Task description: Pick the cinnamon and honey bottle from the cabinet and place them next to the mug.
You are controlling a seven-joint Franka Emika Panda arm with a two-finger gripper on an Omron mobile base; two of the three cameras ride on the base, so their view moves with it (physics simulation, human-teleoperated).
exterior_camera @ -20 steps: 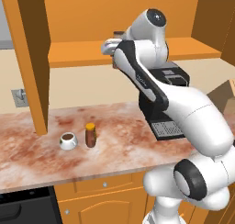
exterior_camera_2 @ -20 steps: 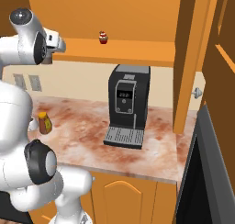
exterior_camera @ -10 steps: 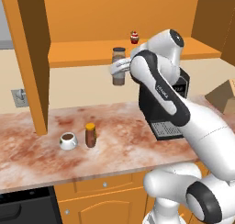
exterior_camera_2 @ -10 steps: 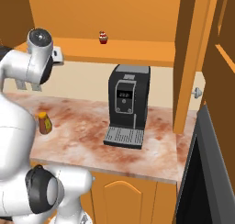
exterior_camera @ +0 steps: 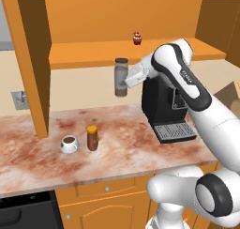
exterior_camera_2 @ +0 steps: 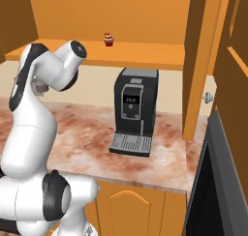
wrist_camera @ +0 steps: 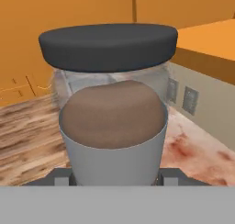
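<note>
Left base view: the gripper (exterior_camera: 125, 80) clamps the cinnamon (exterior_camera: 121, 77) in mid-air — above the marbled counter (exterior_camera: 117, 153), mug (exterior_camera: 69, 144) beside honey bottle (exterior_camera: 93, 138).

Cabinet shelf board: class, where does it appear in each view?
Left base view: the cabinet shelf board spans the upper middle.
Right base view: it crosses the upper left.
Hand view: upper right corner.
Shared landmark: the marbled counter below it.

Grey cinnamon (exterior_camera: 121, 78), amber honey bottle (exterior_camera: 93, 138), white mug (exterior_camera: 69, 144).
</note>
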